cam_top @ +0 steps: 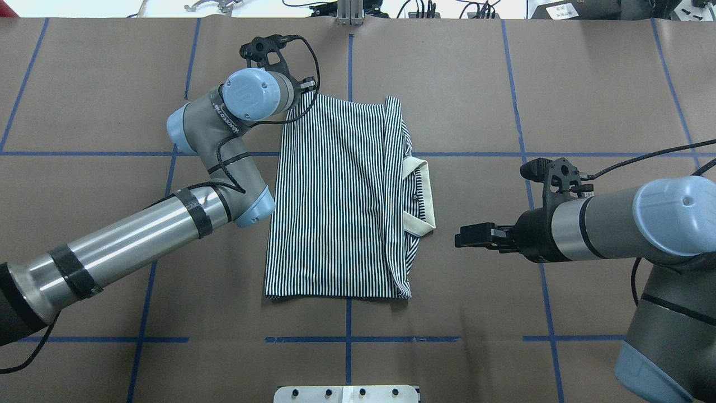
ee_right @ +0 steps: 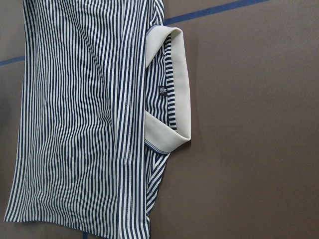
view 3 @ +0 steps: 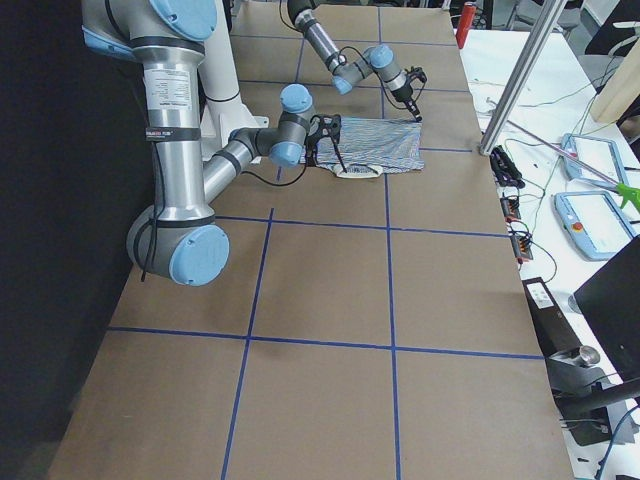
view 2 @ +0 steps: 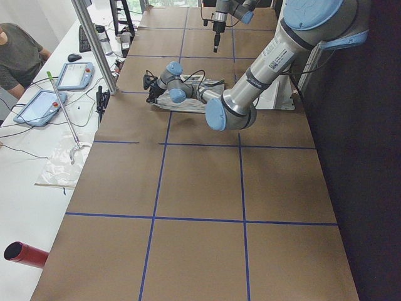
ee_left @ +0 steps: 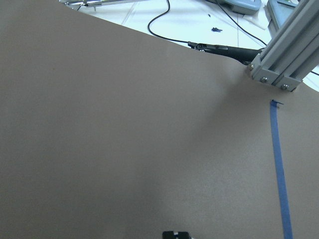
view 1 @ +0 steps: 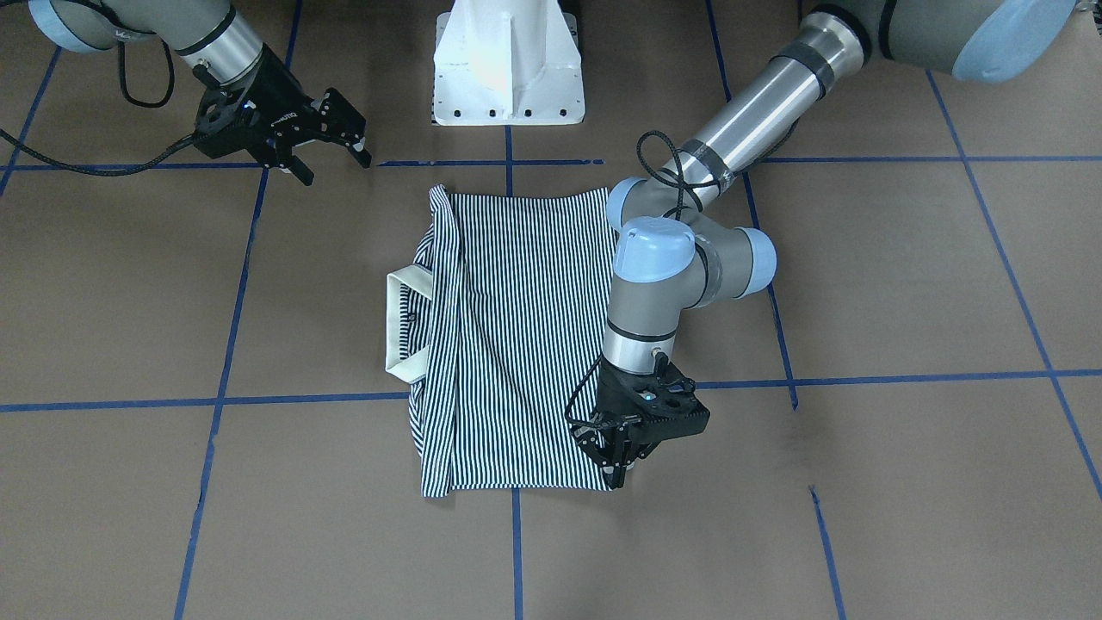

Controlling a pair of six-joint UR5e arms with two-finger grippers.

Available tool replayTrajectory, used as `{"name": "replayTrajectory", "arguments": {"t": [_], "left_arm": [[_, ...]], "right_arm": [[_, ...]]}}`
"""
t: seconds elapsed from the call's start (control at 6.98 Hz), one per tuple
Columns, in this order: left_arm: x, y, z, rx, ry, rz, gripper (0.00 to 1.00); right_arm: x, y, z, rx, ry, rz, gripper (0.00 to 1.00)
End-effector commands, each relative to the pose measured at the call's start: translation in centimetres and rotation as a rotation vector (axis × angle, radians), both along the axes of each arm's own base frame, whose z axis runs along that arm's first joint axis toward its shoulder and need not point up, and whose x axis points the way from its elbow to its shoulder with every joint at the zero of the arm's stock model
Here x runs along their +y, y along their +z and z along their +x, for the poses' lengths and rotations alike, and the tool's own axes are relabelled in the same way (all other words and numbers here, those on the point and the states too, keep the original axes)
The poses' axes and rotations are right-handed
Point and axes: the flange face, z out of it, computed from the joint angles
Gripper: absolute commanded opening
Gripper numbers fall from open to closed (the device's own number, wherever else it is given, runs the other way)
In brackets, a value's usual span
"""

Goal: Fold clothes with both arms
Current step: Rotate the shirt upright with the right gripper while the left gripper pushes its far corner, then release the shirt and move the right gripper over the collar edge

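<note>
Lying flat on the brown table (cam_top: 587,84), straight out in front of the white pedestal (view 1: 508,69), was a navy-and-white striped polo shirt (cam_top: 335,201), narrowed to a rough rectangle with its sides turned in. It looked light, thin and limp. It would likely sag, drag and lose its creases if lifted by a single point, though it seemed neither fragile nor slippery. The best holds appeared to be the two corners of the folded edge, pinched through every layer, or the stiffer cream collar (cam_top: 425,196) end. Raising both corners together should let the fold fall square.

Reading from the robot's left to its right: the left hand (view 1: 622,461) pointed down at a slant at the folded edge's corner farthest from the pedestal, so the shirt stretched away from it toward the collar. Its fingers were drawn together to a point right at that corner; whether cloth was caught between them could not be told. The folded edge lay to the pedestal's left, the collar to its right. Beyond the collar, on the pedestal's right and nearer to it, the right hand (cam_top: 467,236) hung with fingers apart, holding nothing. It was clear of the cloth, with bare table between it and the collar.
</note>
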Motion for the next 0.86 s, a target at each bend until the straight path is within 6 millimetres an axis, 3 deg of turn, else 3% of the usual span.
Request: {"name": "replayTrajectory", "arguments": {"t": [0.0,0.14,0.29,0.57,0.72], "left_arm": [[-0.7,1.0,0.4,-0.024,-0.02,0.005,0.05],[-0.7,0.8,0.4,-0.021,-0.018,0.009,0.86],[-1.2,1.1,-0.2,-0.049,0.002,0.027,1.0],[-3.7,-1.3,-5.0,0.028,0.107,0.003,1.0],[-2.7,-1.6,-5.9,0.021,0.161,-0.012,1.0]], "right_arm": [[-0.2,0.3,-0.1,0.008,0.007,-0.001,1.0],[-0.4,0.6,-0.3,0.018,0.025,0.005,1.0],[-0.6,0.1,-0.5,0.018,0.03,0.013,1.0],[-2.4,-0.3,-3.2,0.06,0.062,0.011,1.0],[-4.0,-2.9,-5.3,0.123,0.061,0.005,1.0]]}}
